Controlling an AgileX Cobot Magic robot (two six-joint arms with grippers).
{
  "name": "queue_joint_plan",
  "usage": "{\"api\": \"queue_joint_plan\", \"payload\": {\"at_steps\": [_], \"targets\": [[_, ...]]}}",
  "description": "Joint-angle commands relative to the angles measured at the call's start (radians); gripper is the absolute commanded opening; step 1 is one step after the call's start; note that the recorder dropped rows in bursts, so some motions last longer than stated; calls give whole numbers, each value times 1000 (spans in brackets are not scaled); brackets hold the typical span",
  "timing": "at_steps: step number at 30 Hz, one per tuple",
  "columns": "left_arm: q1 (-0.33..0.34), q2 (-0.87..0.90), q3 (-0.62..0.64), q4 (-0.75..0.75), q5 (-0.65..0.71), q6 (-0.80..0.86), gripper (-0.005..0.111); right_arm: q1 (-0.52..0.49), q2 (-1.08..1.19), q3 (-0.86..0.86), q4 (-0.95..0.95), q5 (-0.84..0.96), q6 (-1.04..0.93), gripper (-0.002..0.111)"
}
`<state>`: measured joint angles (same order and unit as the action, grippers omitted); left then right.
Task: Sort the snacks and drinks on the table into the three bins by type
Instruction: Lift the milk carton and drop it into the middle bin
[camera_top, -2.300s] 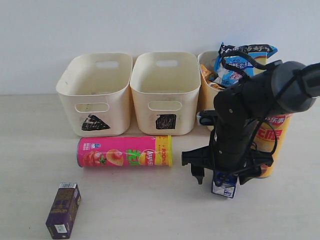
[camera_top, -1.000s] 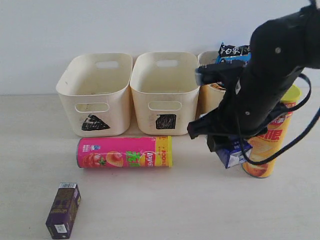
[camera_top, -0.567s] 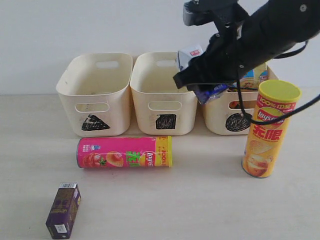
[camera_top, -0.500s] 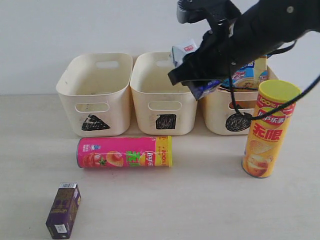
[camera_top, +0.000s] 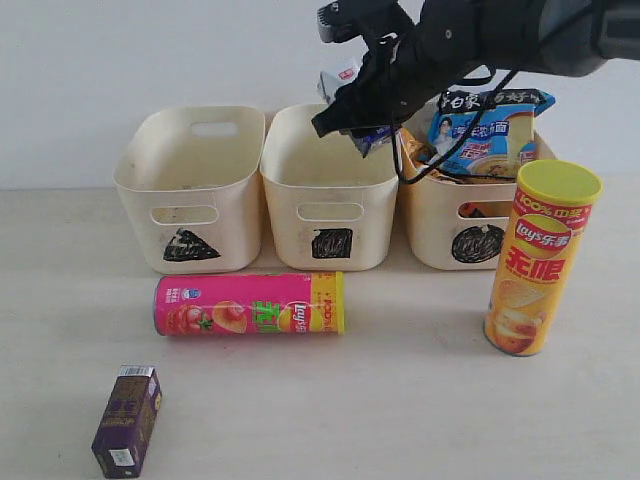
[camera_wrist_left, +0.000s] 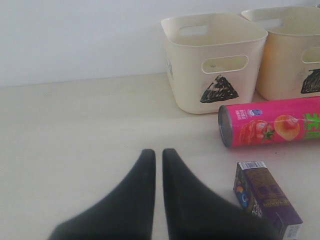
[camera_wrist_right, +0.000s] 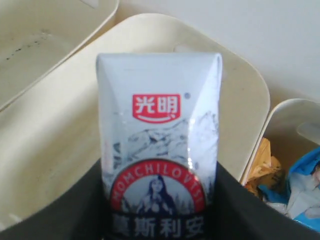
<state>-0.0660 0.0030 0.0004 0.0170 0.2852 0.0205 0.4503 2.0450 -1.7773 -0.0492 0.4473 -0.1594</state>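
Blue-white carton (camera_wrist_right: 159, 150) raised, now over square bin (camera_top: 290, 225)

We see cream plastic scribbled in black on the triangle bin (camera_top: 140, 200), the square bin (camera_top: 285, 225) and the circle bin (camera_top: 425, 225). The pink chip tube (camera_top: 250, 303) carries a yellow end band. The orange-yellow chip tube (camera_top: 540, 260) has a yellow lid. The purple carton (camera_top: 127, 420) is dark. The blue and white carton (camera_wrist_right: 159, 150) shows grey mountains and a red logo. The noodle packet (camera_top: 480, 130) is blue and black.
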Motion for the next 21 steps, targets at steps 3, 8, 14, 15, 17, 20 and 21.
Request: {"api": "queue_joint_plan", "payload": {"at_steps": [3,8,14,15,17,20,21], "targets": [[3,-3,0,1,-4,-5,4,-22,98,-127,22,-4,-39,0],[3,-3,0,1,-4,-5,4,-22,160,-180,73,-8,-69,0],[3,-3,0,1,-4,-5,4,-22,190,-190,94,-12,-85,23],[3,-3,0,1,-6,-5,4,-22,190,-190,94,-12,-85,30],[3,-3,0,1,-6,-5,4,-22,190,-190,94,-17,-85,43],[3,-3,0,1,-6,-5,4,-22,190,-190,94,-26,-85,63],[3,-3,0,1,-6,-5,4,-22,190,-190,94,-28,-85,68]]}}
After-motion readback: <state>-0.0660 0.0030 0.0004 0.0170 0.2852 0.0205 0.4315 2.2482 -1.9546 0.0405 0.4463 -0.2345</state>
